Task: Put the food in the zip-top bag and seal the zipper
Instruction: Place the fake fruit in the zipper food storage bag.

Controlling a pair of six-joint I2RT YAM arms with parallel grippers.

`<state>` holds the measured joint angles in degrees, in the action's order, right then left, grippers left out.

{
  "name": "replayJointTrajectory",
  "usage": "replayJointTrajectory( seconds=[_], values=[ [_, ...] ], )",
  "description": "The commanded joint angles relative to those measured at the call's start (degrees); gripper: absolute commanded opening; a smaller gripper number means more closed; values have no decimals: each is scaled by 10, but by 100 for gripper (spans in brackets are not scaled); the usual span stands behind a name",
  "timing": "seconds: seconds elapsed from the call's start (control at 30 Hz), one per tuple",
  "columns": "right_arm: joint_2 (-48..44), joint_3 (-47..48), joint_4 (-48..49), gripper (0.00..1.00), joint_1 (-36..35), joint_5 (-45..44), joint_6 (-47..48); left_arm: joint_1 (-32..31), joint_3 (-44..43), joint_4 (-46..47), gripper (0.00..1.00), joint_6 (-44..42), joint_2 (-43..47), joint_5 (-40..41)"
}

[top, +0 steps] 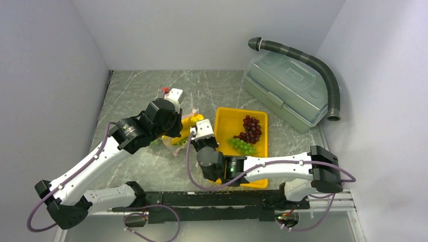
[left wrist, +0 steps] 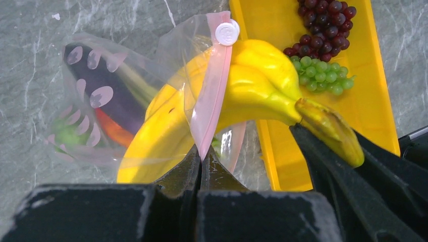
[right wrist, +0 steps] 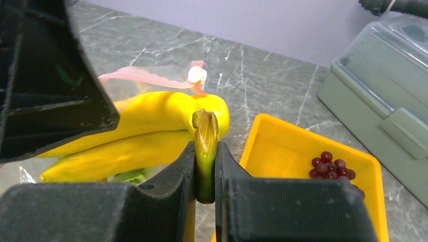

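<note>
1. Your left fingers [left wrist: 194, 174] are pressed together on the zipper [left wrist: 214, 85], pinching the pink strip at the mouth of the zip-top bag [left wrist: 101, 70].
2. Your right fingers [right wrist: 189, 166] are narrow and clamped on the greenish stem of the bananas [right wrist: 151, 121], with the stem standing upright between them.
3. The bananas are partway through the bag mouth. In the left wrist view the pink strip runs across their middle. Their far ends sit under the clear plastic, and the stem end sticks out toward the yellow tray [left wrist: 373, 101].
4. The white slider [left wrist: 227, 33] sits at the top end of the strip, just above the bananas.
5. Inside the bag you can see the eggplant [left wrist: 108, 96] and, below it, the red pepper [left wrist: 113, 131]. A green blur lies beside them, too unclear to name.
6. The dark red grapes [top: 251, 128] and green grapes [top: 242, 146] lie in the tray, touching each other, outside the bag.
7. The bag lies on the worktop [top: 141, 91] just left of the tray.
8. The lidded box [top: 287, 88] stands at the far right, well apart from the bag, with the hose [top: 323, 70] curving around it.
</note>
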<state>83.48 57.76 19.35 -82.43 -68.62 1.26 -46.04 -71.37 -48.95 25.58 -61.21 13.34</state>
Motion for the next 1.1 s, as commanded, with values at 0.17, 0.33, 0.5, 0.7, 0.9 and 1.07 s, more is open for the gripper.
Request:
replayJointTrajectory(
  seconds=[0.17, 0.33, 0.5, 0.7, 0.9, 1.07],
  values=[
    [6, -16, 92, 0, 32, -54, -39, -1, -39, 8, 0, 28, 27, -41],
    [33, -3, 112, 0, 44, -19, -69, -1, -40, 20, 0, 47, 18, -93],
    [56, -1, 175, 0, 57, 15, -59, -1, -37, 31, 0, 55, 18, -114],
    [77, 34, 117, 0, 76, 73, -140, -1, -33, 48, 0, 60, 13, -146],
    [85, 42, 65, 2, 95, 159, -220, -1, -33, 54, 0, 50, 17, -143],
    [54, -4, 52, 33, 130, 274, -287, -1, -32, 54, 0, 37, 37, -127]
  ],
)
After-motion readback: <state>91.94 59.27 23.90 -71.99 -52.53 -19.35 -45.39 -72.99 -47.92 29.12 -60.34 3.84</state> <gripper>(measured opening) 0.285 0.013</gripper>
